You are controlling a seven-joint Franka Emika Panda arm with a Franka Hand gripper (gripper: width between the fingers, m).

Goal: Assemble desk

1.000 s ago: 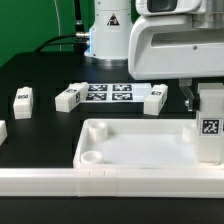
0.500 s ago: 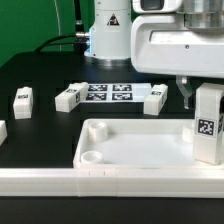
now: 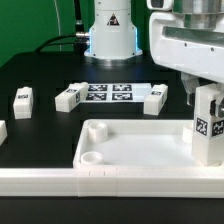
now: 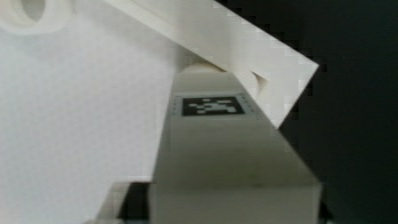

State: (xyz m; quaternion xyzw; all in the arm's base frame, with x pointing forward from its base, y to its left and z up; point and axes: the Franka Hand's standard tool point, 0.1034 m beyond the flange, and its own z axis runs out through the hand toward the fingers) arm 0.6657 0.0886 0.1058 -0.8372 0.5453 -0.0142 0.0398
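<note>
The black table (image 3: 40, 70) is carrying everything, and the white arm (image 3: 190, 45) is filling the upper corner on the exterior view's right. The desk top (image 3: 130, 124) is lying flat at the front of the table with its open side up. A long low rail (image 3: 60, 182) is running just in front of it. One round socket (image 3: 90, 157) is showing in the near corner of the desk top on the exterior view's left.

The marker board (image 3: 108, 93) is lying farther back, near the arm's base. One loose leg (image 3: 68, 97) is resting just beside it on the exterior view's left. A second loose leg (image 3: 155, 99) is resting just beside it on the right. A third loose leg (image 3: 22, 100) is lying well apart, toward the left edge.

The gripper (image 3: 201, 97) is pinching the held leg (image 3: 208, 140) near its upper end. This leg is standing upright at the near corner of the desk top, on the exterior view's right. I cannot tell whether its foot is sitting in a socket. Its square tag (image 4: 215, 106) is facing the wrist camera.
</note>
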